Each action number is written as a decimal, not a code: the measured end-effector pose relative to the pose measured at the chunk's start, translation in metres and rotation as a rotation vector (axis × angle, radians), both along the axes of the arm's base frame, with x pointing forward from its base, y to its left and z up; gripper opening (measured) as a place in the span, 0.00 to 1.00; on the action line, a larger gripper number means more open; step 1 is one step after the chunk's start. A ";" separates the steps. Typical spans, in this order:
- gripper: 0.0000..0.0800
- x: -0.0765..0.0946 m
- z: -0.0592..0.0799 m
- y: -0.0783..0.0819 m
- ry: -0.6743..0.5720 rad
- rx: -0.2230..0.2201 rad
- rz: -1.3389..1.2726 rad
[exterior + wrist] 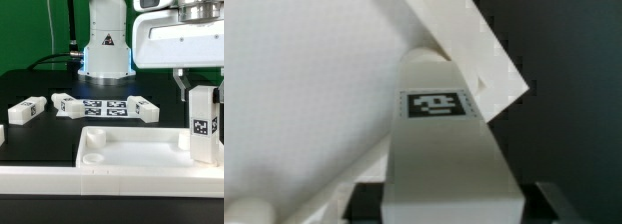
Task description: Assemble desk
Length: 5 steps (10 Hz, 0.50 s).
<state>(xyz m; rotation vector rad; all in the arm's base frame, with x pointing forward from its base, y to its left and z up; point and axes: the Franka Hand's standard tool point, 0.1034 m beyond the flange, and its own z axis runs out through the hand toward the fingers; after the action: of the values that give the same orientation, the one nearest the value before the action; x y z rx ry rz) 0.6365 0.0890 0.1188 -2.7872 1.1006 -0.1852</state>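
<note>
My gripper is shut on a white square-section leg, held upright with its black-and-white tag facing out. The leg's lower end is at the corner of the desk slab on the exterior view's right; I cannot tell whether it sits in a socket. A round socket shows at the slab's near corner on the exterior view's left. Three more legs lie loose on the black table behind the slab: one on the exterior view's left and two near the middle.
The marker board lies flat between the two middle legs. The robot's base stands behind it. A long low white rail runs along the table's front edge, just in front of the slab.
</note>
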 end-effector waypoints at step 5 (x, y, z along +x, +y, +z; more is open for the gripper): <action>0.77 -0.002 0.001 0.006 0.013 -0.014 0.096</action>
<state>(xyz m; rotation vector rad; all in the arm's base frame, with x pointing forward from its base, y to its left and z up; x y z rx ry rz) 0.6347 0.0953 0.1194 -2.8492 0.9697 -0.1655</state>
